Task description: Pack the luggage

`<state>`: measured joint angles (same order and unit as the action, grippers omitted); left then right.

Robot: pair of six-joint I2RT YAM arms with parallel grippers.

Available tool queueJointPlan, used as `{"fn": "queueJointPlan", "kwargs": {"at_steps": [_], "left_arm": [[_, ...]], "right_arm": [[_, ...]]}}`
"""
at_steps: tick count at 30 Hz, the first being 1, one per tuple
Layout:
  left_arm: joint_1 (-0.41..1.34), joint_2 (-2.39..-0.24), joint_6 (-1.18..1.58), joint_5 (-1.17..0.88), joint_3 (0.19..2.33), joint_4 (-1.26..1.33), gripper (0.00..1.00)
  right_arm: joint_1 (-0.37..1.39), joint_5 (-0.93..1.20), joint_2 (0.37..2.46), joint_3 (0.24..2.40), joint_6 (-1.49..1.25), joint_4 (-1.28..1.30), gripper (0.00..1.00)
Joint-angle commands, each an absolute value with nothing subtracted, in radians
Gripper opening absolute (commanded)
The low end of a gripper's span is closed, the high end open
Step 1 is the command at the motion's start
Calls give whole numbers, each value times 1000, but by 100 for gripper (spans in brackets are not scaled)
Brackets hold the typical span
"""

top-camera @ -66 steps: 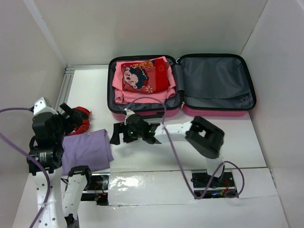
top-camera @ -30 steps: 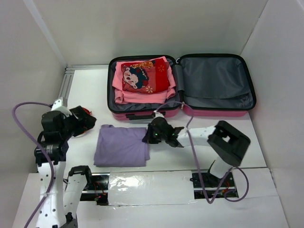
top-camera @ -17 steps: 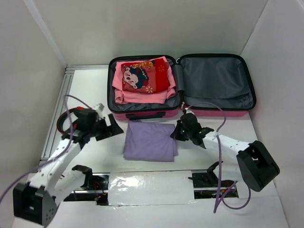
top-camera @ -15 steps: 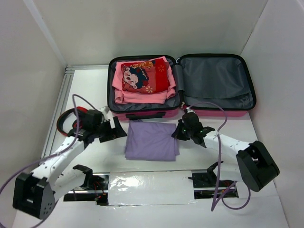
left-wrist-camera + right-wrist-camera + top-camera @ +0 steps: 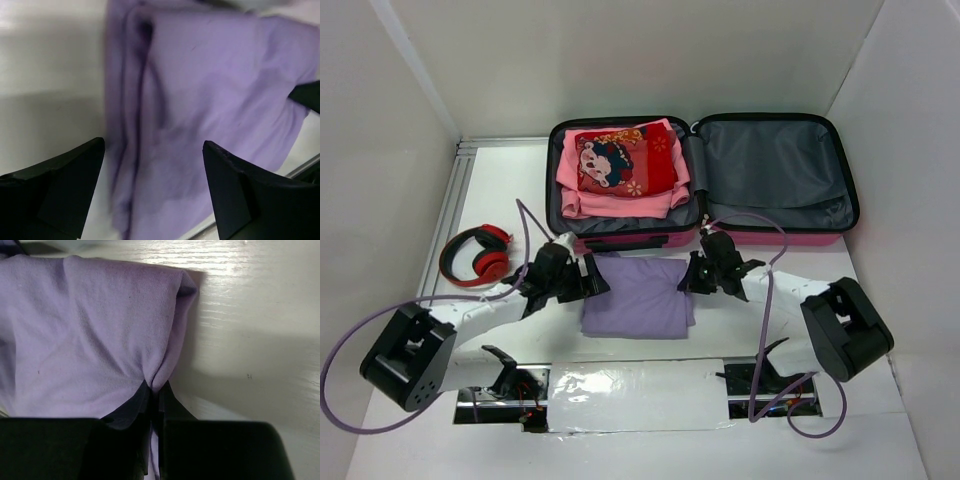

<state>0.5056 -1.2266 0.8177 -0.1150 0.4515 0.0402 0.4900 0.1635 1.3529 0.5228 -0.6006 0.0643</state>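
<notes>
While both arms stretch low over the white surface (image 5: 885, 300), right gripper (image 5: 152, 390) pinches folded lilac cloth (image 5: 640, 295) at one edge; left gripper (image 5: 152, 150) gapes wide, empty, opposite. Open pink hard-shell suitcase (image 5: 770, 165) lies just beyond.

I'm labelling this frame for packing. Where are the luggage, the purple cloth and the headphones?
luggage (image 5: 775, 165), top view, grey lining of the open right half.
purple cloth (image 5: 638, 295), top view, middle of the folded fabric.
headphones (image 5: 490, 268), top view, red earcup.
</notes>
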Motion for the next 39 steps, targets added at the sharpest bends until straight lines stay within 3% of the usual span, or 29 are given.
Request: {"fn": "queueJointPlan", "kwargs": {"at_steps": [1,5,6,11,12,13,19,25,29,34,39], "left_arm": [[555,-1316,864,-14,422,156,89],[575,-1385,896,47,445,153,69],[575,-1414,910,48,445,144,58],[575,-1445,893,37,416,273,26],[575,-1445,882,28,407,282,5],[575,-1445,882,28,407,282,0],[640,-1324,821,41,434,164,0],[683,-979,834,155,481,-33,0],[683,-884,844,224,579,-129,0],[658,-844,740,290,761,-172,0],[537,-1004,637,306,1051,-158,0]], "right_arm": [[488,181,1381,566,-581,63,5],[488,181,1371,575,-581,72,5],[488,181,1361,575,-581,72,5],[488,181,1351,584,-581,94,4],[488,181,1342,584,-581,107,3],[488,181,1342,595,-581,107,1],[497,181,1249,646,-558,187,0],[531,172,1065,742,-567,244,0],[540,163,1011,810,-568,293,0],[540,117,1057,995,-496,304,0],[454,145,1256,1262,-404,293,0]]}}
